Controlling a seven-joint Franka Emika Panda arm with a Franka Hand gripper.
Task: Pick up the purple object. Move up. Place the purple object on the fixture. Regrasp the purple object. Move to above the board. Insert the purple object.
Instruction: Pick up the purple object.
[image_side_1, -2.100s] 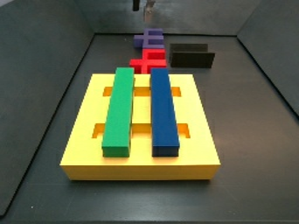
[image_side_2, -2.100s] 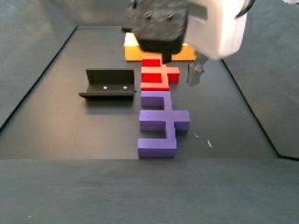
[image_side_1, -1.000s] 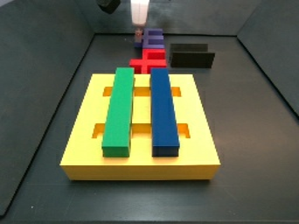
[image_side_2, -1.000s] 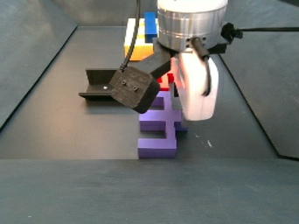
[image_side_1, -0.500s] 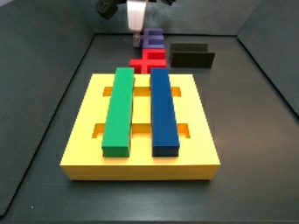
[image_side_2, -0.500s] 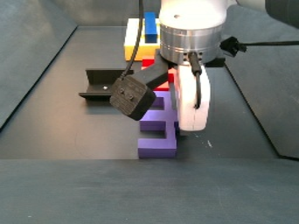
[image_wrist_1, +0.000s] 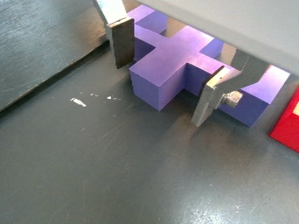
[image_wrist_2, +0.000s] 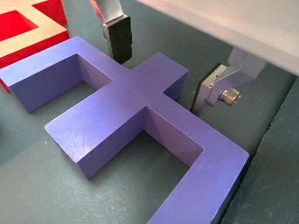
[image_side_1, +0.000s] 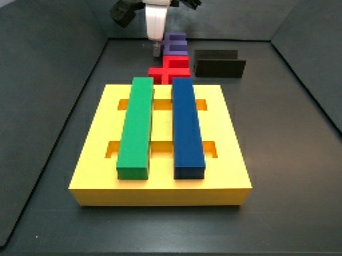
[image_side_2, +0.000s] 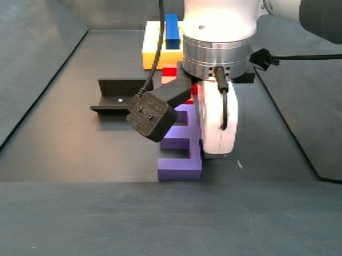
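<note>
Astride the purple object (image_wrist_1: 167, 68), the gripper (image_wrist_1: 167, 73) gapes, plates clear of its edges.

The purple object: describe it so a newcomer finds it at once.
Start at the big yellow board; beyond its far end lies a red block, then the purple object on the dark floor. The open gripper straddles it. It alone is matte purple and cross-shaped, unlike the black fixture.

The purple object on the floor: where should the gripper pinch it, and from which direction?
Best from straight above, pinching the purple object across its projecting stub, whose two flat parallel sides suit flat pads. The gripper already straddles that stub, fingers open on either side.
</note>
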